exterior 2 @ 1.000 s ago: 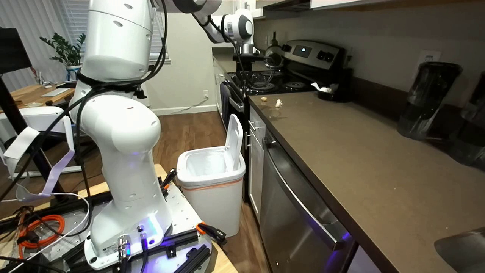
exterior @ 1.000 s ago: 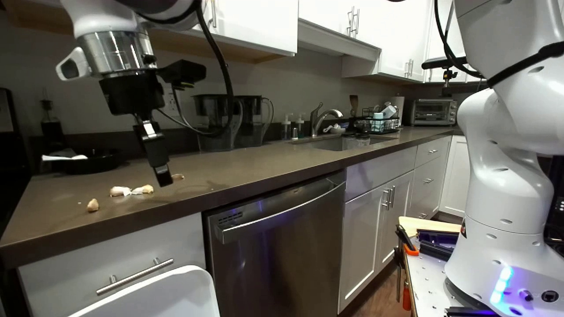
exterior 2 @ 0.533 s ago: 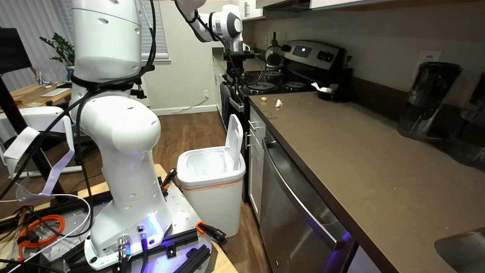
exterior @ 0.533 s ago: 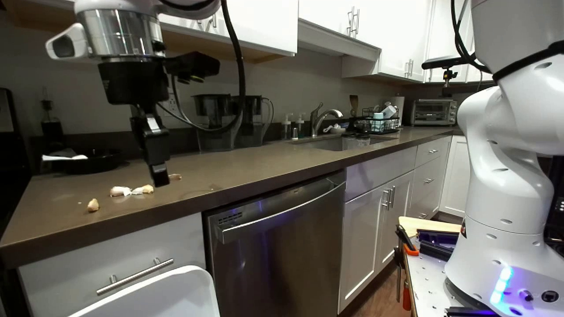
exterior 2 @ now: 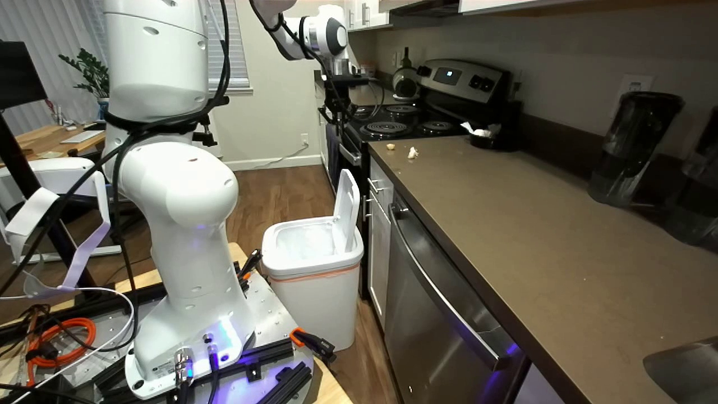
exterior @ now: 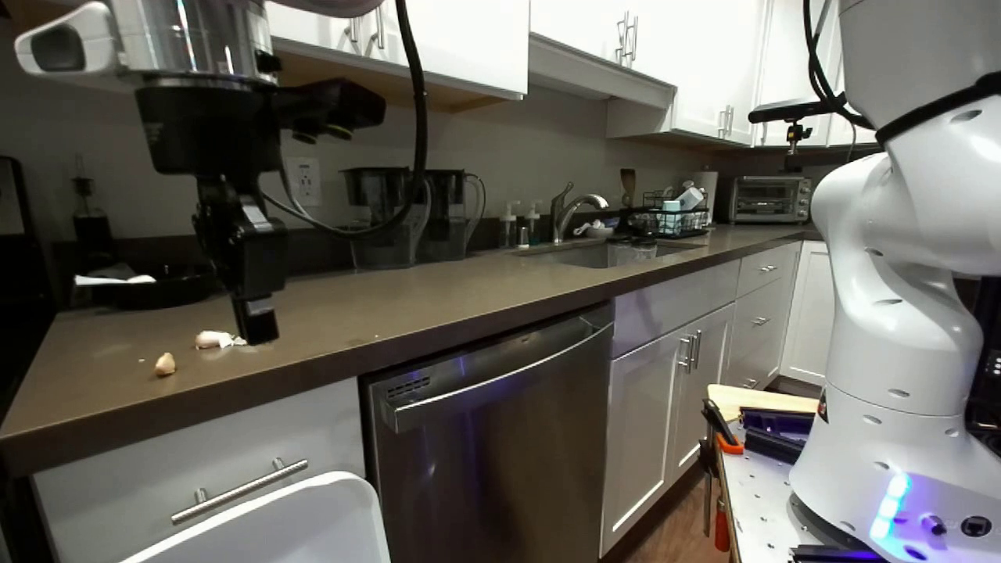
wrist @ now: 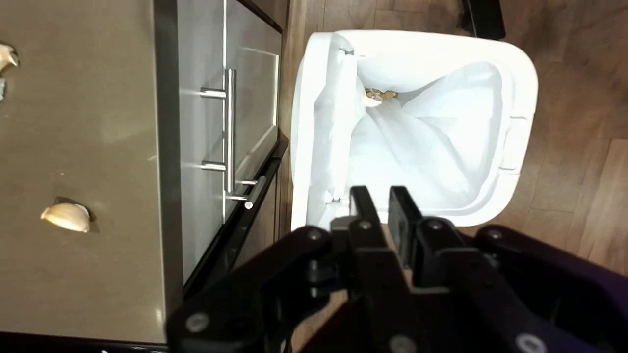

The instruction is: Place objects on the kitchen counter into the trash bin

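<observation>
Cloves (wrist: 68, 217) lie on the counter (wrist: 98, 284), well apart from the narrowly parted tool (wrist: 380, 195).

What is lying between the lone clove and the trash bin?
The wrist view shows, from clove to trash bin: countertop, its dark edge, a white cabinet front with a metal handle, something black, then floor.

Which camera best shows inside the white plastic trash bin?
The wrist view: it looks down into the white plastic trash bin, showing pale liner and tan scraps. In an exterior view: outside, some liner, no scraps. In an exterior view: only a curved white panel, probably its lid.
</observation>
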Controlling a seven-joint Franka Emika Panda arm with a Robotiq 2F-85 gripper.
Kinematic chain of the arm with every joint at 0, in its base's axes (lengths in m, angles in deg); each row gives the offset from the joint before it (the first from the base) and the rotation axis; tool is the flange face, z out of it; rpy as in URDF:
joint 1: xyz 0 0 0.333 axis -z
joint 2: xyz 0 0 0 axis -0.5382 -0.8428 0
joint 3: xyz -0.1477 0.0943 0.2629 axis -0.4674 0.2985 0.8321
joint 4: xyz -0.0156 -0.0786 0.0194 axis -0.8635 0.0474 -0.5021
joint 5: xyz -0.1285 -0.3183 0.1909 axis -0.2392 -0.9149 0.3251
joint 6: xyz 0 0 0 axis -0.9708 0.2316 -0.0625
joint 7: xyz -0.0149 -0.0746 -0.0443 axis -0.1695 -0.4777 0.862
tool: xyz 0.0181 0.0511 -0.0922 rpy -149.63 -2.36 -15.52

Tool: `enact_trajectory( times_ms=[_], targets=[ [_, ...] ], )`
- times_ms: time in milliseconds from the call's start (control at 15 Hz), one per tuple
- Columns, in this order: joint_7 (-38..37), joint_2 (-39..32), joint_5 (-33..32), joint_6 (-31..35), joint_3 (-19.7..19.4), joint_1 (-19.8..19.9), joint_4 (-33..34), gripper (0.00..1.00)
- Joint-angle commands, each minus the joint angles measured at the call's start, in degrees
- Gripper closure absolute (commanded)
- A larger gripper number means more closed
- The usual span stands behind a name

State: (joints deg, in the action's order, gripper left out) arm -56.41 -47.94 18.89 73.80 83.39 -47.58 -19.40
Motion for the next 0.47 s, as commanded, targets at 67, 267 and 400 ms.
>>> enact_trajectory(
  times_ms=[67, 267, 400],
  targets=[
    [3.03, 1.47, 1.48, 1.36, 0.24, 0.29, -1.68, 0.47],
    [3.23, 1.54, 1.48, 1.41, 0.06, 0.45, -1.73, 0.27],
    [3.01, 1.44, 1.49, 0.84, -0.13, 0.50, -1.51, 0.16]
  ],
)
